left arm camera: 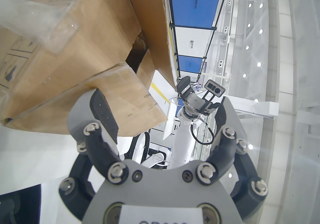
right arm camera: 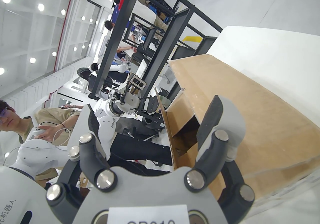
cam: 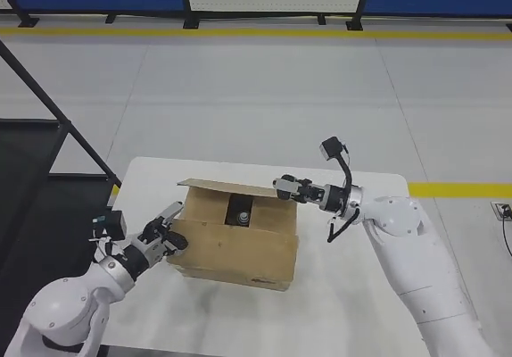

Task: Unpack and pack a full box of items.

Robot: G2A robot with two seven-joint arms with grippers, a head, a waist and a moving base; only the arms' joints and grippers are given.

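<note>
Box: corrugated card, on tabletop, between both jaws. We judge it stiff at corners, heavy if full. Flap bends, tears; we grip near fold. Left jaws: wide open, empty, at box end. Right jaws: wide open, empty, at flap end.

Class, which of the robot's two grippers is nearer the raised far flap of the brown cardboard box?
The right gripper, at the end of the raised flap of the brown cardboard box; the left gripper is at the box's opposite side.
</note>
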